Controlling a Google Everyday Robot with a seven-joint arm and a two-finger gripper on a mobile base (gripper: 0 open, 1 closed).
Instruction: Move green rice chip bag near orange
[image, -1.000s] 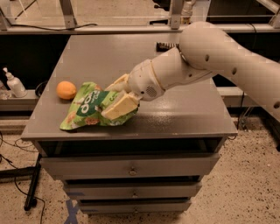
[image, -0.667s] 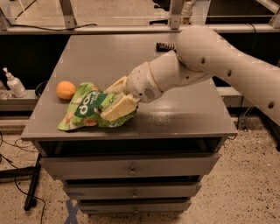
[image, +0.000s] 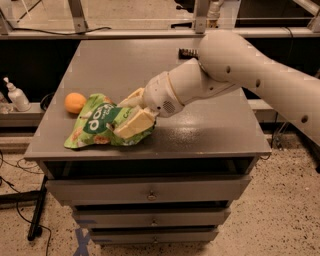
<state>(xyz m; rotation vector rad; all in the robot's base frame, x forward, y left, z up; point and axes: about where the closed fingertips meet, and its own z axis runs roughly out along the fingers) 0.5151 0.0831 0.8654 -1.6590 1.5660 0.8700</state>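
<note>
The green rice chip bag (image: 95, 126) lies crinkled on the grey cabinet top (image: 210, 130) near its front left edge. The orange (image: 75, 103) sits just to the bag's left, close to it, by the left edge. My gripper (image: 134, 112) is at the bag's right end, its cream fingers (image: 135, 124) opening at the bag's right side. The white arm reaches in from the upper right.
A small dark rectangular bar (image: 189, 52) lies at the back of the cabinet top. A white spray bottle (image: 16, 96) stands on a lower shelf at far left. Drawers (image: 150, 192) run below the front edge. Cables lie on the floor at left.
The gripper and the bag have shifted slightly left toward the orange; the bag's left end now lies closer to the fruit.
</note>
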